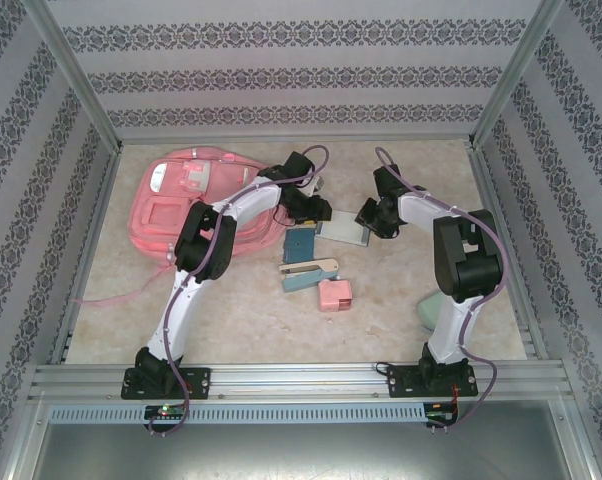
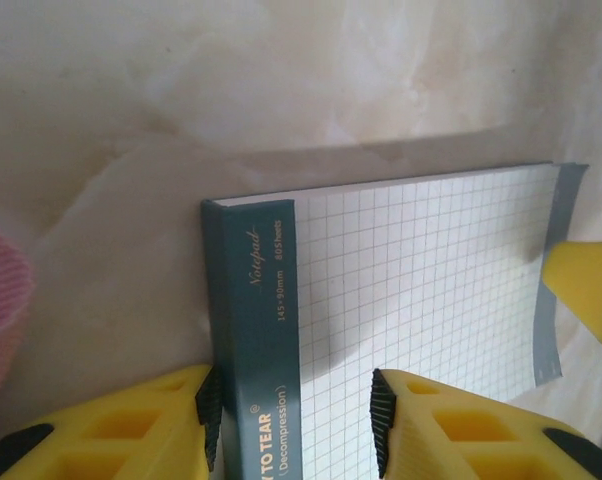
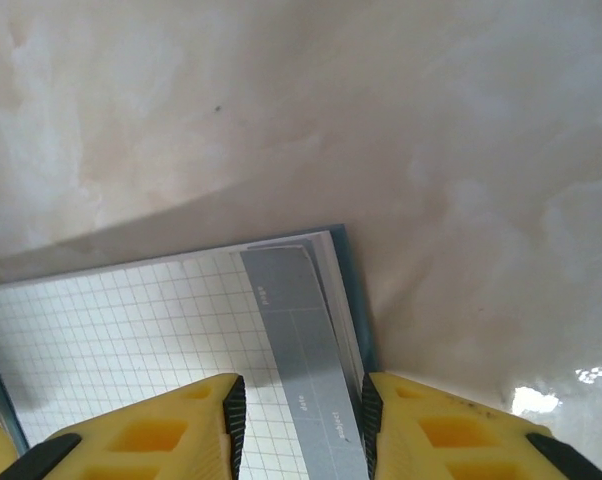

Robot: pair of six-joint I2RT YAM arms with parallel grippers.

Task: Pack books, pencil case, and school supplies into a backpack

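Top external view places the notepad flat on the tabletop, just right of the pink backpack, with the left gripper at its bound end and the right gripper at its opposite end. In the left wrist view the fingers stand apart, straddling the teal binding strip of the notepad. In the right wrist view the fingers also stand apart, over the grey strip at the far edge of the notepad. Neither pair is clamped on anything, and we cannot tell whether the tips touch the paper. We judge the step in hand to be a two-arm pickup of the notepad. The next move calls for one pair of fingers to get under an edge and close on the pad's thickness, then carry it to the backpack opening. We count one backpack, one notepad, one teal square pouch, one teal-and-beige stapler, one pink block, and one mint-green pencil case partly hidden behind the right arm. All the small items lie outside the backpack, not yet packed.
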